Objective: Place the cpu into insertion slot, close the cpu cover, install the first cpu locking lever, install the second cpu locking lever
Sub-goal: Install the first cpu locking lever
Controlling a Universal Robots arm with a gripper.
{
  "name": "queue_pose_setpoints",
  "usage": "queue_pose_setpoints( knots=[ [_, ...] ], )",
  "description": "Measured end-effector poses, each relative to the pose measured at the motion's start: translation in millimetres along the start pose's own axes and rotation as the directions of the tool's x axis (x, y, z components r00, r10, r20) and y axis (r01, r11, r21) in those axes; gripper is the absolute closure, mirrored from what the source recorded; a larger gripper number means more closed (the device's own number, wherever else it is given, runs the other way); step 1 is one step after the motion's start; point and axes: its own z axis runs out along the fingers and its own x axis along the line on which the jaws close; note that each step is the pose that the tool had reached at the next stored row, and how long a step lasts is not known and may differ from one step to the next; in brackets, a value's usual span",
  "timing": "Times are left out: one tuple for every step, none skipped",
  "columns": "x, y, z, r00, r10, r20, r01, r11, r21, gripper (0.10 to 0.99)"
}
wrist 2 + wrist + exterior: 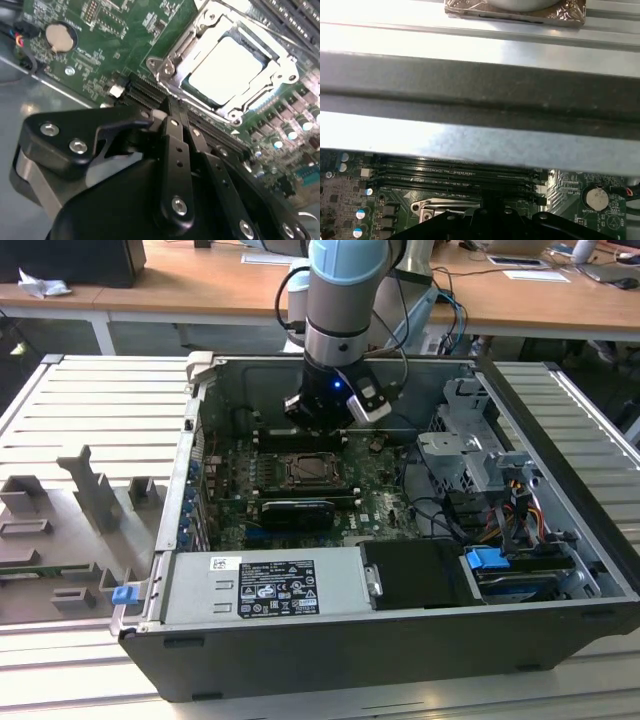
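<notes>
**CPU seated and cover down; claw empty above the board**

In the second wrist view the cpu (227, 67) is seen lying in the insertion slot (197, 97), with the cpu cover (172, 60) folded flat around it, its window framing the pale chip. Placement and cover closing are judged done. Whether the locking levers are latched cannot be told.

The gripper (172, 107) is held closed on nothing, fingers pressed together, its tips at about 7 o'clock of the socket, near the black memory slots (145, 90). In the exterior view the gripper (322, 425) hangs inside the computer case (400, 640), at about 12 o'clock of the socket (315, 470).
</notes>
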Motion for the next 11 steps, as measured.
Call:
queue_pose_setpoints(
  knots=[
    [0.0,-0.4,0.0,1.0,0.0,0.0,0.0,1.0,0.0,0.98],
    [0.0,-1.1,-0.1,1.0,0.0,0.0,0.0,1.0,0.0,0.98],
    [0.2,-2.3,-0.4,1.0,0.0,0.0,0.0,1.0,0.0,0.98],
    [0.3,-3.1,-0.5,1.0,0.0,-0.0001,0.0,1.0,0.0,0.98],
    [0.4,-4.4,-0.6,1.0,0.0,0.0,0.0,1.0,0.0,0.98],
    [0.4,-5.0,-0.8,1.0,0.0,0.0,0.0,1.0,0.0,0.98],
    [0.5,-5.9,-0.9,1.0,0.0,0.0,0.0,1.0,0.0,0.98],
    [0.5,-6.5,-1.0,1.0,0.0,0.0,0.0,1.0,0.0,0.98],
    [0.6,-7.0,-1.1,1.0,0.0,-0.0001,0.0,1.0,0.0,0.98],
    [0.6,-7.3,-1.1,1.0,0.0,0.0,0.0,1.0,0.0,0.98],
    [0.7,-7.7,-1.1,1.0,0.0,0.0,0.0,1.0,0.0,0.98]
  ],
)
